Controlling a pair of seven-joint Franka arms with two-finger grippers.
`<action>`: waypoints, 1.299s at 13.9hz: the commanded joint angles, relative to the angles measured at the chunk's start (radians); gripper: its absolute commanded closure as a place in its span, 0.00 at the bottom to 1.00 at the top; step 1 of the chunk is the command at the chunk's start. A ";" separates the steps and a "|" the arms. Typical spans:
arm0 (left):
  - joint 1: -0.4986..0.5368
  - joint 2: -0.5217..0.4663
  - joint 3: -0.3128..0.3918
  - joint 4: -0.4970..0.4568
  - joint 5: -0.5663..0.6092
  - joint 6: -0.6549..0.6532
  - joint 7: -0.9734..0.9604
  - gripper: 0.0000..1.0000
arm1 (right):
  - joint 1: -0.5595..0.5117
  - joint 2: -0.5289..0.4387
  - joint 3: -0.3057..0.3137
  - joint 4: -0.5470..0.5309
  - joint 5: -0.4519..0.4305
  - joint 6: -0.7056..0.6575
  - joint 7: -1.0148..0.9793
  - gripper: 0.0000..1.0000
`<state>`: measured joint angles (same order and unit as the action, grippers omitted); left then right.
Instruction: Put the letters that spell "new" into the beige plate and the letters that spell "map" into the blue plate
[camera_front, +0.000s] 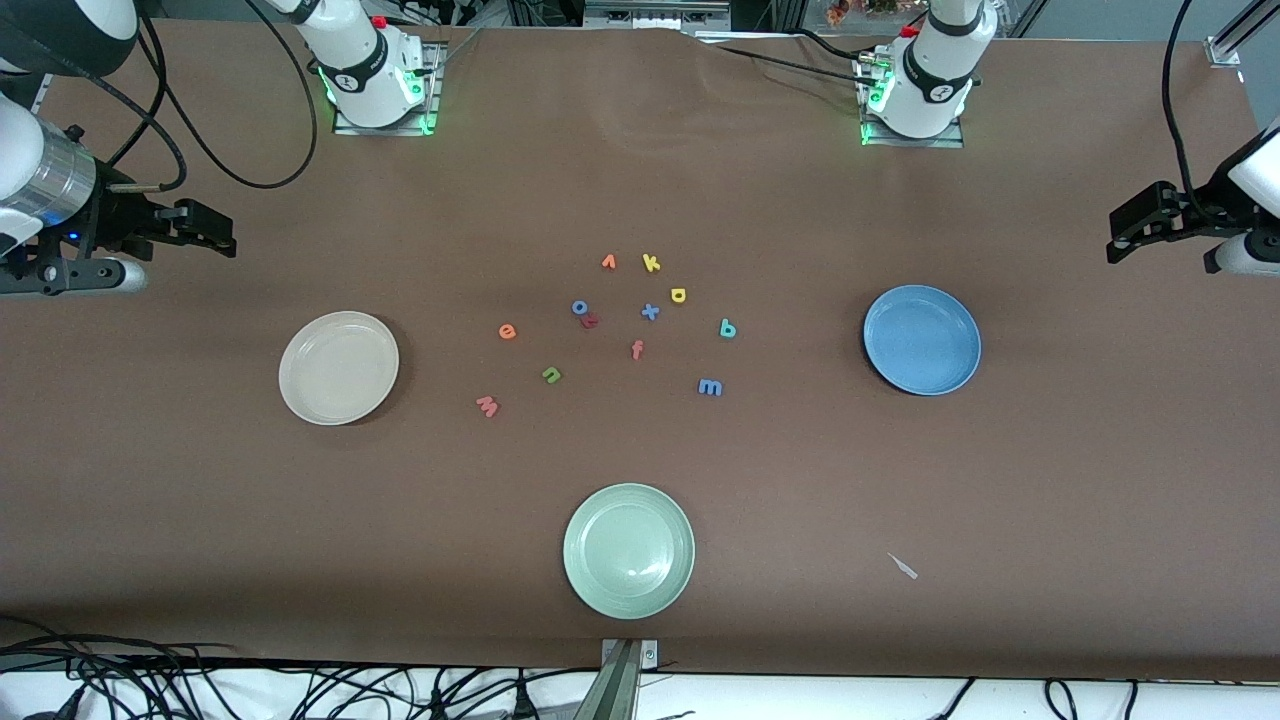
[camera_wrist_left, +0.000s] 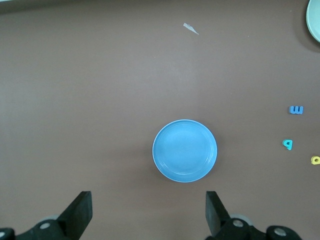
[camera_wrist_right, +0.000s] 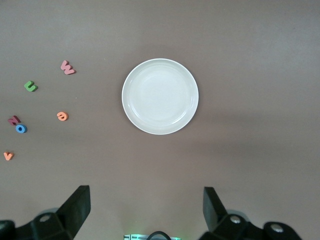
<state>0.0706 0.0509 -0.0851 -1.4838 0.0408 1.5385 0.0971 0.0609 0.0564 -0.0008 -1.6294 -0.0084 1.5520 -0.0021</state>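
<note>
The right gripper (camera_front: 215, 232) is hovering with its fingers spread wide over the bench (camera_front: 180, 500) at the right arm's end, holding nothing. The beige plate (camera_front: 338, 367) is lying flat nearby, nearer the front camera than that gripper. The pinkish-red "w" (camera_front: 487, 405), orange "e" (camera_front: 507, 332) and green "n" (camera_front: 551, 374) are sitting apart from one another between the beige plate and the middle cluster; their facing is hard to make out. The yellow round-bowled letter (camera_front: 678, 295), teal bowl-and-stem letter (camera_front: 728, 328) and blue "m" (camera_front: 710, 387) are lying toward the blue plate (camera_front: 921, 339). The left gripper (camera_front: 1125, 240) is hanging spread and empty over the bench at the left arm's end, partly cut off by the frame edge
</note>
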 joint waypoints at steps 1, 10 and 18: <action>0.009 0.010 -0.001 0.034 -0.027 -0.011 0.004 0.00 | 0.000 0.003 -0.001 0.014 -0.002 -0.006 0.011 0.00; 0.002 0.017 -0.002 0.034 -0.022 -0.009 0.000 0.00 | -0.003 0.003 -0.005 0.008 -0.001 -0.004 0.011 0.00; 0.011 0.083 -0.002 0.030 -0.068 0.035 0.000 0.00 | -0.003 0.003 -0.005 0.008 -0.001 -0.004 0.011 0.00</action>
<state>0.0723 0.1170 -0.0875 -1.4779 0.0197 1.5703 0.0971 0.0586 0.0594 -0.0048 -1.6295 -0.0083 1.5520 -0.0007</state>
